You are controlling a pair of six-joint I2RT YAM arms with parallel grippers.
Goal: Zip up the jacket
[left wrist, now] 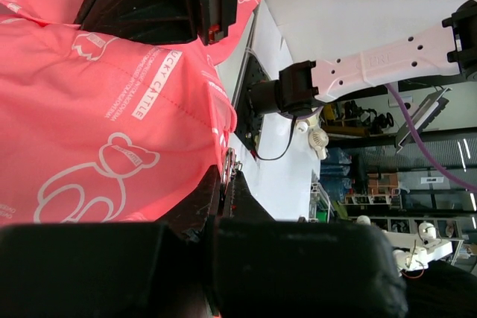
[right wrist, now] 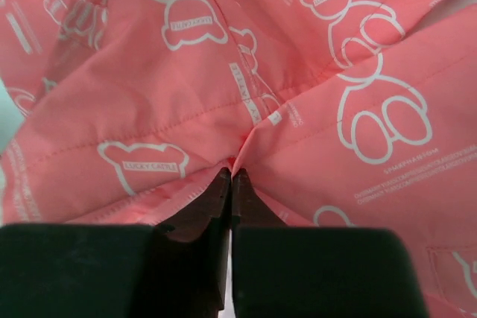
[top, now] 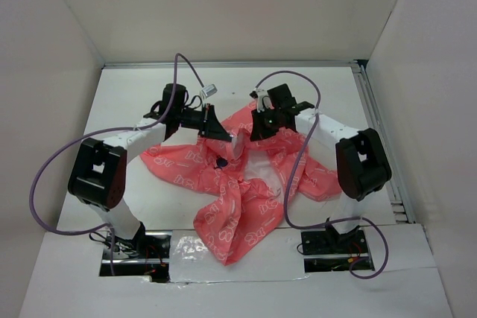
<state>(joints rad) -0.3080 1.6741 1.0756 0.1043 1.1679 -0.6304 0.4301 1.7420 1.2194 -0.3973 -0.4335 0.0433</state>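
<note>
While the zip is waiting to be joined, both arms are reaching into the jacket (top: 238, 199), which is lying rumpled across the middle of the table (top: 134, 94), one end trailing toward the near edge. The left gripper (top: 218, 130) is clenching the fabric's edge right where a small metal zip part (left wrist: 229, 163) is showing, seemingly anchoring that side and lifting it slightly. The right gripper (top: 257, 130) is working just beside it, its fingertips (right wrist: 222, 184) pressing together on a pinched fold of pink cloth. Whether any zip teeth are lying inside that pinch is hidden. With pale lining (top: 261, 173) showing, the front is probably lying open, so the two halves are likely being gathered for mating.
</note>
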